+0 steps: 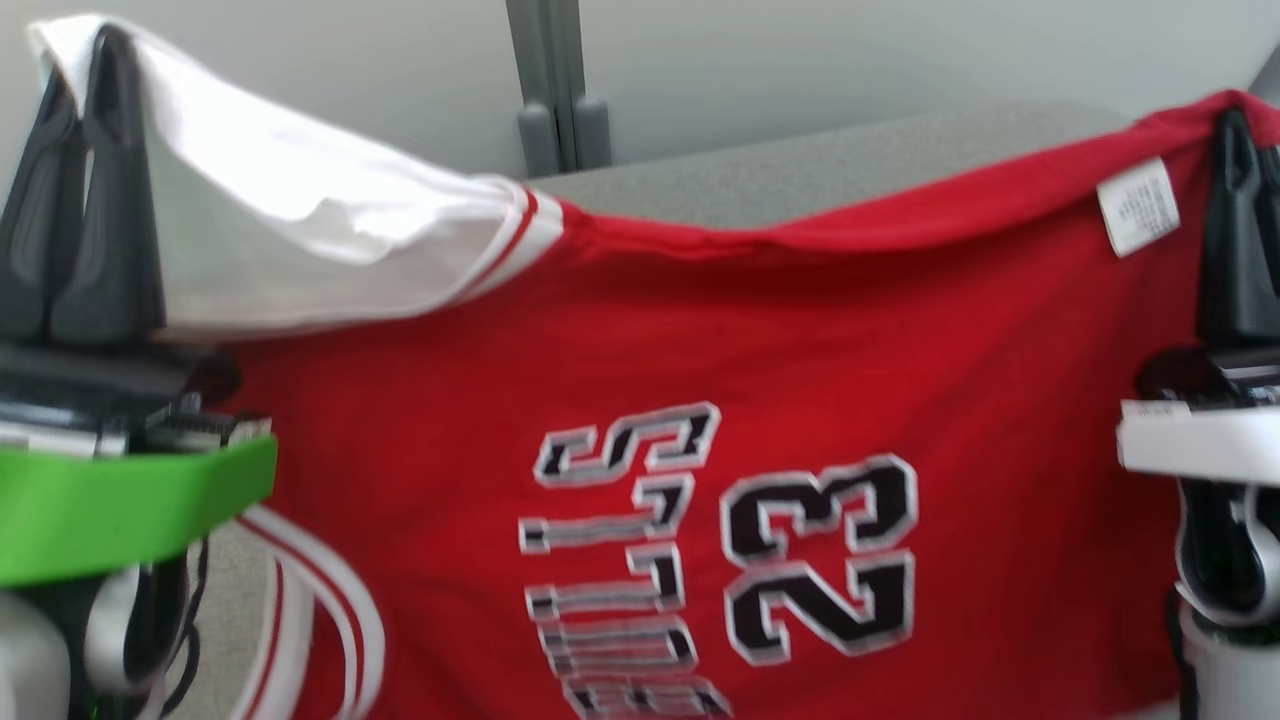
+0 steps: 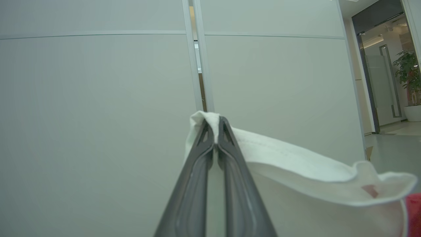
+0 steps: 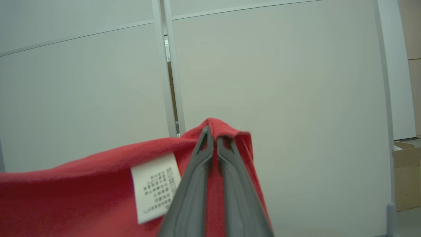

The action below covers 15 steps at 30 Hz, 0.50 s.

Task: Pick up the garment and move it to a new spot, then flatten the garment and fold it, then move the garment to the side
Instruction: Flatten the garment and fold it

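Left gripper (image 1: 88,70), head view: jaws closed on the garment's (image 1: 700,330) white sleeve (image 1: 300,220); right gripper (image 1: 1240,125) closed on its opposite red corner, garment stretched between them, grey table (image 1: 800,160) behind. Left wrist view: white pot (image 2: 412,113) holding a plant (image 2: 408,70), right of the garment. Right wrist view: cardboard box (image 3: 406,174) right of the garment, contents hidden.

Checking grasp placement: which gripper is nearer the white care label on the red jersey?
Right: the right gripper pinches red fabric beside the white care label; left gripper clamps white sleeve, far across.
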### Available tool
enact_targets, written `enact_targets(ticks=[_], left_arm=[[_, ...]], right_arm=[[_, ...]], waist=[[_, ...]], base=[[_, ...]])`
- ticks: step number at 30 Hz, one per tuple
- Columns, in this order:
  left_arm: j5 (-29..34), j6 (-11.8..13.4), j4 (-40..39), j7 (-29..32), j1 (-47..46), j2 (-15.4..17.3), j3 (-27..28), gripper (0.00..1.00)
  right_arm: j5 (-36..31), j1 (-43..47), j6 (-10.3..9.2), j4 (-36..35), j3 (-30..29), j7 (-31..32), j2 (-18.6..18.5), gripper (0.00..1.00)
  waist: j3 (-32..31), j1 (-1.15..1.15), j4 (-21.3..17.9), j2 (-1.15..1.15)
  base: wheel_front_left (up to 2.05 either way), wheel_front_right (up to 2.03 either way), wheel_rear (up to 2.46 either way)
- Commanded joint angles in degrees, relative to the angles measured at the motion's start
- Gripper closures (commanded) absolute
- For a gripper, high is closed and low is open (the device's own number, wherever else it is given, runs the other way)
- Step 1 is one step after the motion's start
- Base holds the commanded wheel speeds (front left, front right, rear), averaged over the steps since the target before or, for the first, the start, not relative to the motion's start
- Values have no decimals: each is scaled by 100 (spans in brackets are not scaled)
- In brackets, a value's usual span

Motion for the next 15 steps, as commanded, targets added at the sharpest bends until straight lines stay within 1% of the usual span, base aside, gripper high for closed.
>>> enact_targets(ticks=[1,4,6,7,8,10,13,15], left_arm=[[-192,-59,226,-42,-311,-108,-2,100],[-436,-210,958,-139,-1068,-212,48,100],[-514,-329,1621,-211,-1815,-281,73,100],[-507,-398,2020,-243,-2283,-292,63,100],[-499,-444,2324,-264,-2690,-324,54,100],[-435,-497,3096,-393,-3591,-398,60,100],[-274,-494,4183,-764,-4811,-539,60,100],[-201,-548,4740,-1023,-5392,-645,-19,100]], right_arm=[[18,-319,-7,223,32,4,-1,100],[-16,-1100,-5,913,221,18,9,100],[32,-1897,-5,1538,293,26,1,100],[-49,-2393,-5,1896,317,11,-14,100],[-164,-2826,-5,2171,325,-7,-74,100],[-373,-3792,-5,2881,270,-115,-60,100],[-822,-5106,-5,3977,109,-376,-54,100],[-1213,-5782,-5,4645,-10,-553,-83,100]], waist=[[574,0,110,0],[1062,0,159,0],[1400,0,185,0],[1584,0,202,0],[1749,0,221,0],[2038,0,253,0],[2357,0,315,0],[2529,0,406,0]], base=[[0,0,0],[0,0,0],[0,0,0],[0,0,0],[0,0,0],[0,0,0],[0,0,0],[0,0,0]])
